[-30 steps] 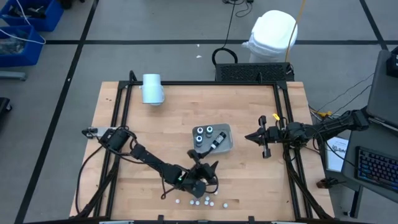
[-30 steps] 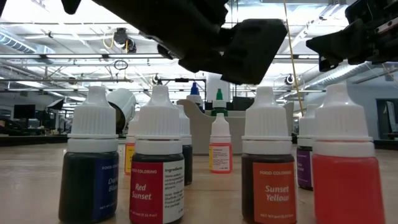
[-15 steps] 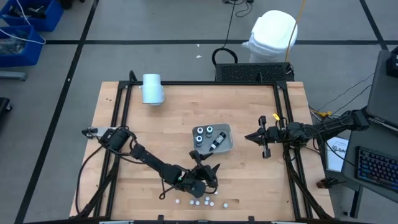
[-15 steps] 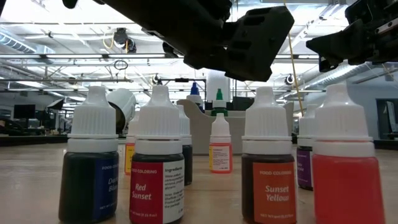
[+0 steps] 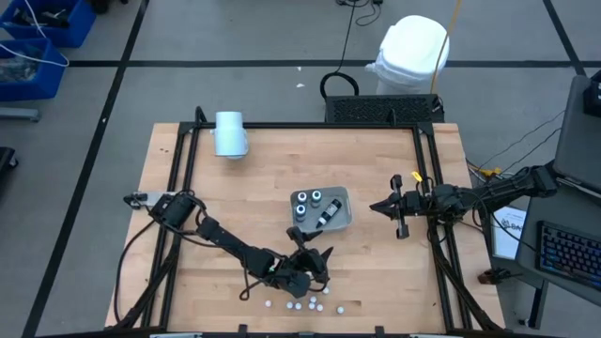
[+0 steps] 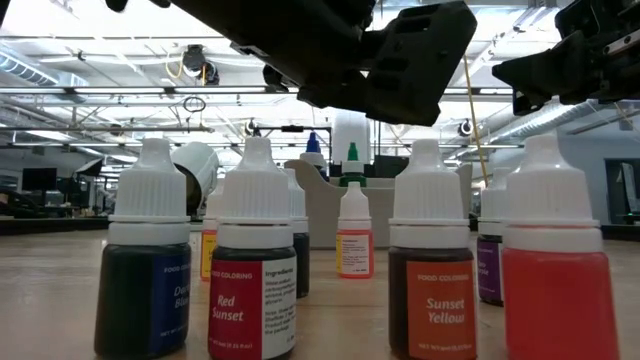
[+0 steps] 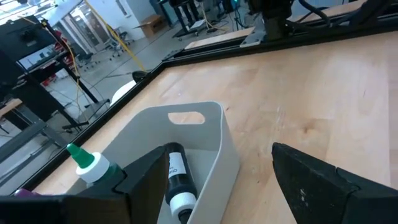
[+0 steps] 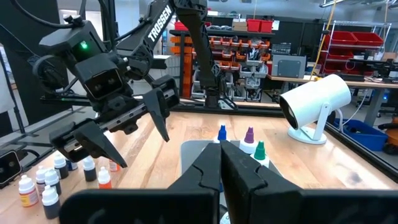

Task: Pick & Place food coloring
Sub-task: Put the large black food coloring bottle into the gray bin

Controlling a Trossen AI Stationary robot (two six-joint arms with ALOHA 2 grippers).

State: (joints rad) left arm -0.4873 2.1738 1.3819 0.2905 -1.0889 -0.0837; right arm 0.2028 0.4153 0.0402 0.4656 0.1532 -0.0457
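Several food coloring bottles (image 6: 255,270) with white caps stand on their bases near the table's near edge, seen from above as white dots (image 5: 300,304). More bottles stand in the grey tray (image 5: 339,199), among them a green-topped one (image 7: 90,165). One dark bottle (image 7: 177,183) lies on its side inside the tray. My left gripper (image 5: 315,257) hovers open between the tray and the near bottles, above the table, with nothing between its fingers (image 7: 323,186). My right gripper (image 5: 379,207) waits shut at the table's right side.
A pale blue cylinder (image 5: 230,133) lies at the table's far left corner. Black rails (image 5: 184,188) run along the table's left, far and right sides. Bare wood (image 5: 254,197) lies between the tray and the left rail.
My left gripper has tipped its fingers up a little above the standing bottles, staying open and in place. The dark bottle has come to lie flat in the tray. Nothing else has moved.
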